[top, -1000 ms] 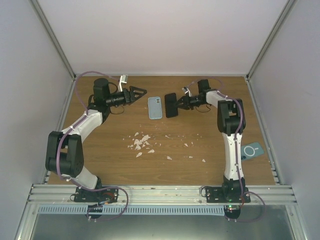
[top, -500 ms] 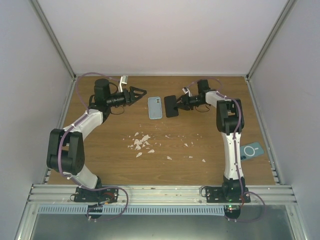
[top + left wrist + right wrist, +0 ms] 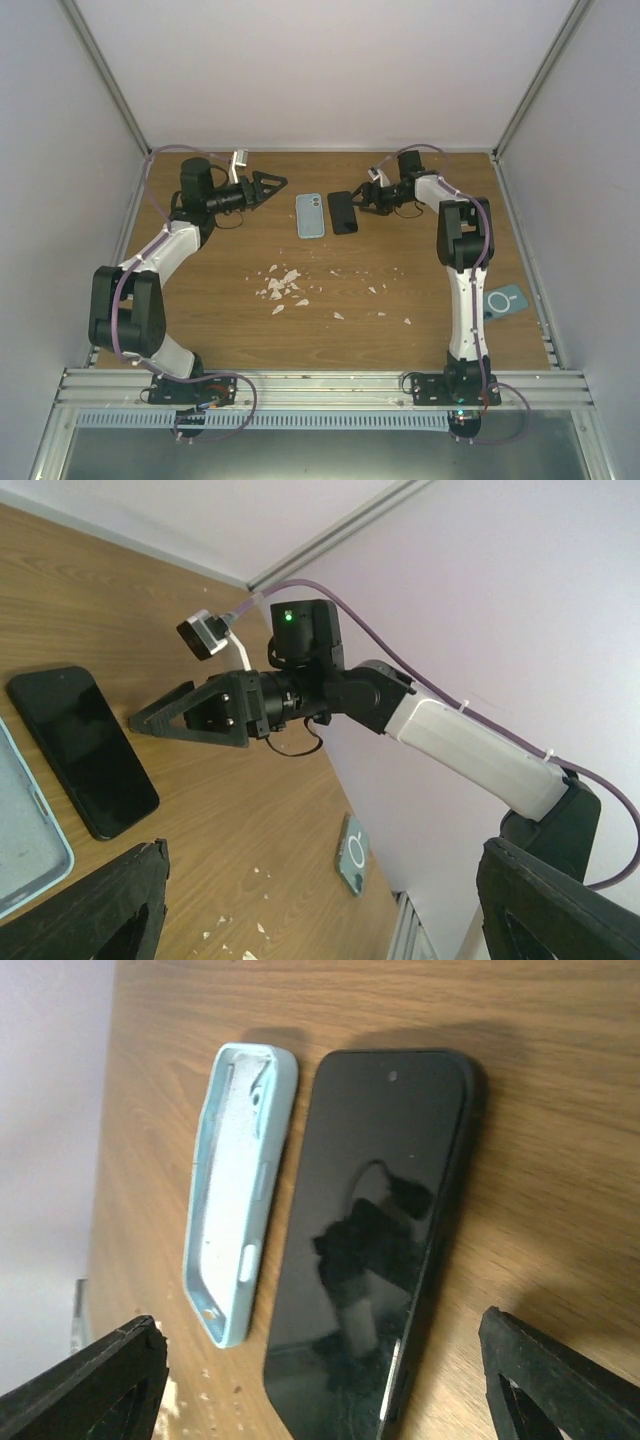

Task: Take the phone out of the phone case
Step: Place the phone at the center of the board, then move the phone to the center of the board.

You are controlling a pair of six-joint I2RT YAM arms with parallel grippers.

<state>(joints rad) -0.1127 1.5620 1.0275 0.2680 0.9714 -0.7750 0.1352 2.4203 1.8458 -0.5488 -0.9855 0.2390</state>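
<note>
The black phone (image 3: pixel 343 212) lies flat and screen up on the wooden table, just right of the empty light-blue phone case (image 3: pixel 310 215). In the right wrist view, phone (image 3: pixel 375 1230) and case (image 3: pixel 235 1200) sit side by side, apart, the case with its hollow side up. My right gripper (image 3: pixel 362 200) is open just right of the phone, its jaws wide with nothing between them (image 3: pixel 320 1390). My left gripper (image 3: pixel 275 183) hovers open, left of the case and slightly farther back. The left wrist view shows the phone (image 3: pixel 85 748) and a corner of the case (image 3: pixel 25 830).
A second teal case with a white ring (image 3: pixel 503 300) lies by the right wall, also seen from the left wrist (image 3: pixel 354 852). White crumbs (image 3: pixel 282 285) are scattered mid-table. Walls close in the table on the left, right and back.
My right gripper has opened and let go of the phone, which now lies flat beside the case. The left gripper has drawn back slightly to the left.
</note>
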